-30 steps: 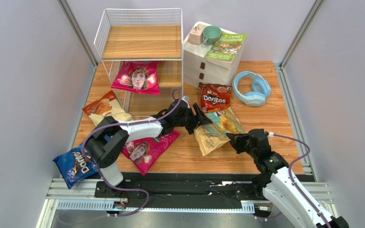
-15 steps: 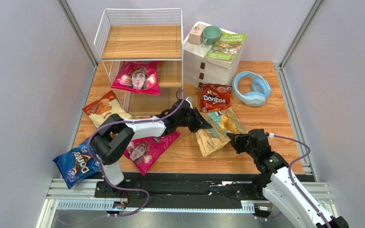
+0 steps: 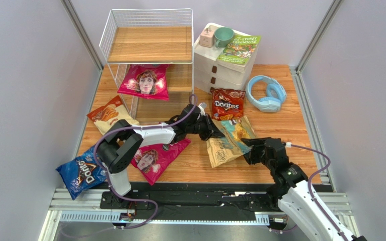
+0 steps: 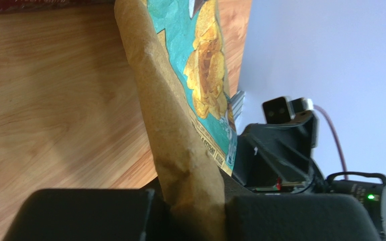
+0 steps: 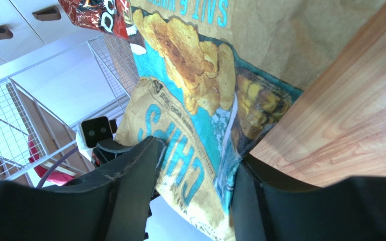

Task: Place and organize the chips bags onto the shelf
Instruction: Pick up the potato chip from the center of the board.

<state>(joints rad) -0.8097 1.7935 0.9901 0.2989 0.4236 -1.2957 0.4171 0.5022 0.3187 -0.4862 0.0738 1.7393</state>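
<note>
The tan-and-teal CHIPS bag (image 3: 230, 141) (image 5: 190, 100) lies tilted on the table between both arms. My left gripper (image 3: 211, 131) (image 4: 190, 211) is shut on the bag's tan edge (image 4: 180, 150). My right gripper (image 3: 248, 148) (image 5: 197, 196) stands open at the bag's opposite corner, which lies between its spread fingers. The shelf (image 3: 149, 45) stands at the back left, with a magenta bag (image 3: 144, 81) on its middle tier. On the table lie a second magenta bag (image 3: 154, 158), a blue Doritos bag (image 3: 82, 173), a red Doritos bag (image 3: 227, 103) and an orange-and-cream bag (image 3: 110, 114).
A white drawer unit (image 3: 225, 68) stands right of the shelf, carrying a green book (image 3: 239, 48) and a green cup (image 3: 223, 36). Blue headphones (image 3: 265, 94) lie at the back right. The blue Doritos bag hangs over the table's front left corner.
My left gripper closed on the CHIPS bag's edge. My right gripper, shut on the bag's other corner before, has opened. The bag shifted slightly toward the left arm.
</note>
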